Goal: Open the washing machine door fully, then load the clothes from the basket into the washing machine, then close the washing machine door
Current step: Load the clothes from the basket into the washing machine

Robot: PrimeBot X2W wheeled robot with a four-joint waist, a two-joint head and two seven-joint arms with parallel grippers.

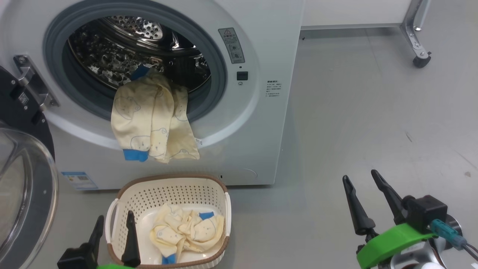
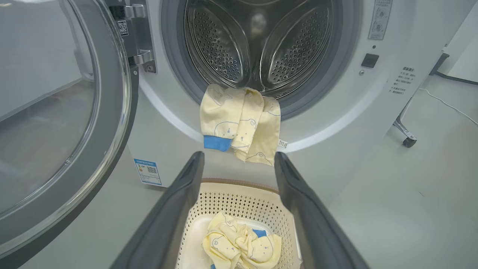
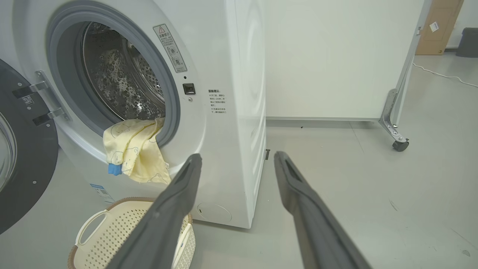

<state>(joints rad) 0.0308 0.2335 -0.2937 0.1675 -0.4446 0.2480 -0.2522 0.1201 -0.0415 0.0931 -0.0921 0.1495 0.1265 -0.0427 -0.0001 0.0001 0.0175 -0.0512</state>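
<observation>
**Entry 1.** Large white front-loading washing machine (image 1: pixel 261 112): it is being kept on the grey floor (image 1: pixel 354 112), with its steel perforated drum (image 1: pixel 123 48) being left exposed.

**Entry 2.** Round black-rimmed washing machine door (image 1: pixel 22 175) with a bulging clear glass bowl: it is being held swung wide on its hinge at the machine's left. The opening step is being judged as done.

**Entry 3.** Pale cream-yellow printed garment (image 1: pixel 153 119) with a blue cuff: it is being left draped over the grey rubber gasket (image 1: pixel 56 71), its top inside the drum and most of it hanging down the front panel.

**Entry 4.** Small cream perforated plastic basket (image 1: pixel 168 179) with a brown rim: it is being kept on the floor at the machine's foot, below the opening.

**Entry 5.** Crumpled cream-yellow bundle (image 1: pixel 186 231) with blue patches: it is being carried in the basket, toward its near right corner.

**Entry 6.** Left jaws: they are being held spread and empty above the basket's near left corner.

**Entry 7.** Right jaws: they are being held spread and empty over the floor, well to the right of the basket.

**Step in hand.** Loading is being judged as partly done. The next move calls for the left jaws to be lowered onto the bundle, closed, and lifted to the drum. The draped garment needs pushing past the gasket before the door is closed, or it may be pinched.
</observation>
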